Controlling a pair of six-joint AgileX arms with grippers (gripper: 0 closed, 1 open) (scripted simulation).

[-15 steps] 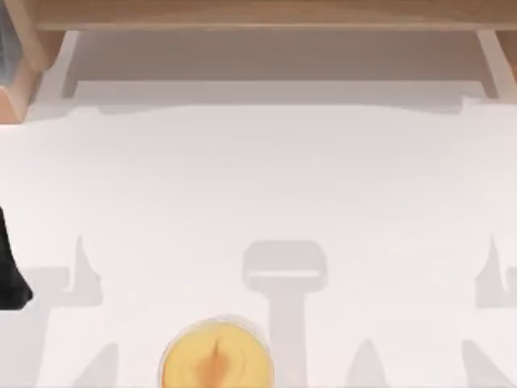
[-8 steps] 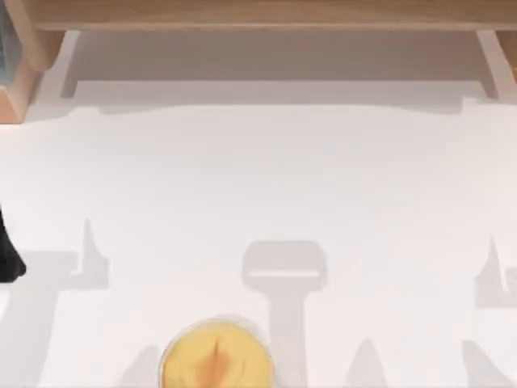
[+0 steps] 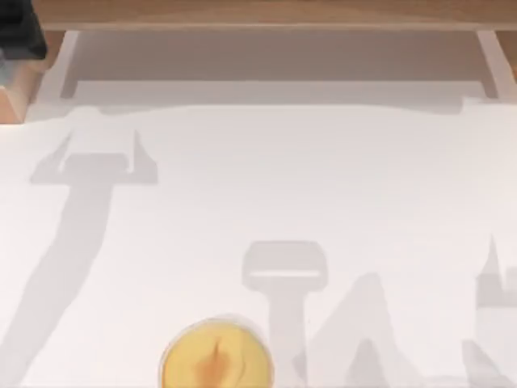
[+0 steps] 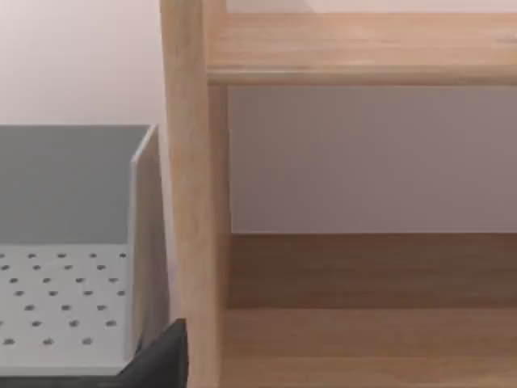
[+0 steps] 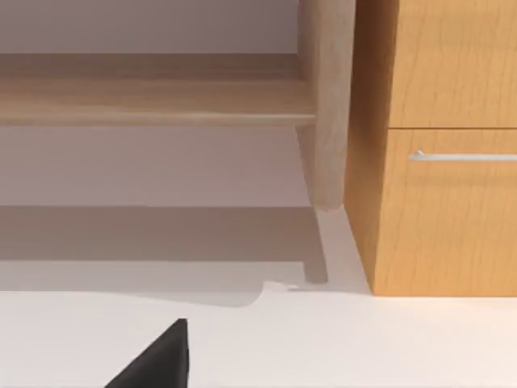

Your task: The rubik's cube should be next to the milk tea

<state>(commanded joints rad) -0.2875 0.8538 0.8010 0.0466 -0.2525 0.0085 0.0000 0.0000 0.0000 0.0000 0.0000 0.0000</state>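
**A:** Where is the milk tea (image 3: 216, 357)?

**B:** On the white desk (image 3: 323, 186), at the near edge in the top view, a little left of the middle. Its creamy yellow surface has a darker orange streak at the centre, and the lower part of the cup is cut off by the picture's edge.

**A:** And the left end effector (image 3: 18, 31)?

**B:** Well apart from the milk tea, far beyond it and off to its left, as a black shape at the corner over the wooden shelf (image 3: 266, 14). Whether it is apart or together I cannot tell. Its wrist view faces a wooden post (image 4: 190, 194), with a grey perforated bin (image 4: 65, 311) on one side of the post and the shelf's boards on the other.

**A:** Anything on the desk between it and the milk tea?

**B:** Grey shadows. One long shadow (image 3: 93, 166) lies beyond the cup and to its left, and another (image 3: 284, 267) lies just beyond the cup, slightly to its right.

**A:** The right end effector (image 5: 153, 364)?

**B:** A dark tip of it shows in its wrist view, above the white desk, facing a wooden cabinet (image 5: 436, 210) with a metal drawer handle (image 5: 462, 156) and a round wooden leg (image 5: 327, 105). I cannot tell its state, nor place it against the milk tea.
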